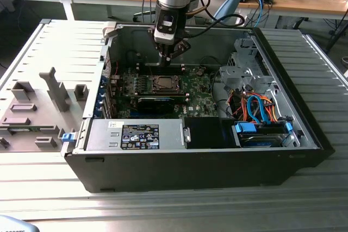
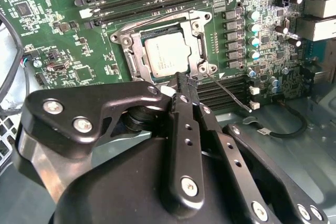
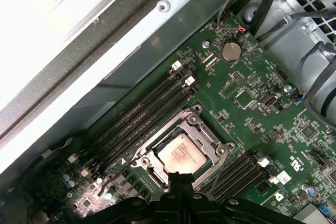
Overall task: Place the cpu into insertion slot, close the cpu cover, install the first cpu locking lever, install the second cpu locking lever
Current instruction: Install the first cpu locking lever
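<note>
The cpu (image 2: 167, 56) (image 3: 181, 154), silver-grey, lies flat in the insertion slot (image 1: 162, 83) on the green board. The cpu cover (image 2: 137, 51) (image 3: 209, 141), a silver frame, lies down around it. My gripper (image 2: 181, 77) (image 3: 178, 178) is shut with nothing between its fingers. Its tips hover close over the slot's edge next to the cpu. In the exterior view the gripper (image 1: 167, 58) hangs just above the slot inside the open case. A thin wire locking lever (image 2: 227, 92) sticks out from the slot's corner, beside the fingertips.
Rows of black memory slots (image 3: 142, 116) flank the socket on two sides. The case wall (image 3: 105, 51) runs close behind them. A long black card (image 1: 156, 101), a power supply (image 1: 138, 134) and a drive bay with orange and blue cables (image 1: 255, 107) fill the case.
</note>
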`<state>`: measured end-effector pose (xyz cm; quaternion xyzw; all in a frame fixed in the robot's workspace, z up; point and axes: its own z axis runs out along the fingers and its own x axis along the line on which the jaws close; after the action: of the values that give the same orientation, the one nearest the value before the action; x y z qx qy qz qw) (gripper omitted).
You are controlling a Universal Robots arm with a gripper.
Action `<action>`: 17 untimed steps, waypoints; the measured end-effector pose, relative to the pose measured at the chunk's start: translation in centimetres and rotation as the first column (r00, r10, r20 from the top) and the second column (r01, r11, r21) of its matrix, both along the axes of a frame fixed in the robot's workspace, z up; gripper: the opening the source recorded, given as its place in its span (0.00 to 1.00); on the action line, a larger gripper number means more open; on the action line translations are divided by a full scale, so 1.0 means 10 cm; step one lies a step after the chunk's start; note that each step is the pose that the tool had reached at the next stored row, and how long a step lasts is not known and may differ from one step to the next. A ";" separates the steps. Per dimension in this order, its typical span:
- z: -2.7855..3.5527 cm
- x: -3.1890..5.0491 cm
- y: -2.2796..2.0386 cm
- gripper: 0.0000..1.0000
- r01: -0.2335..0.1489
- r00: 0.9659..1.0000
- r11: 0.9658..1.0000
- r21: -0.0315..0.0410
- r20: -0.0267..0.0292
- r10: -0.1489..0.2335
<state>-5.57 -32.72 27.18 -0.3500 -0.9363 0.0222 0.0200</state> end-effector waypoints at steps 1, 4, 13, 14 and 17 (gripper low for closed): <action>0.000 0.000 0.000 0.11 -0.001 1.000 1.000 0.000 0.000 0.001; 0.000 0.000 0.000 0.11 -0.010 1.000 1.000 0.000 0.000 0.010; 0.000 0.000 0.000 0.11 -0.028 1.000 1.000 0.000 0.000 0.028; 0.000 0.000 0.000 0.11 -0.031 1.000 1.000 0.000 0.000 0.031; 0.000 0.000 0.000 0.11 -0.039 0.999 0.999 0.000 0.000 0.039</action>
<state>-5.57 -32.73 27.18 -0.3318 -0.9429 0.0226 0.0196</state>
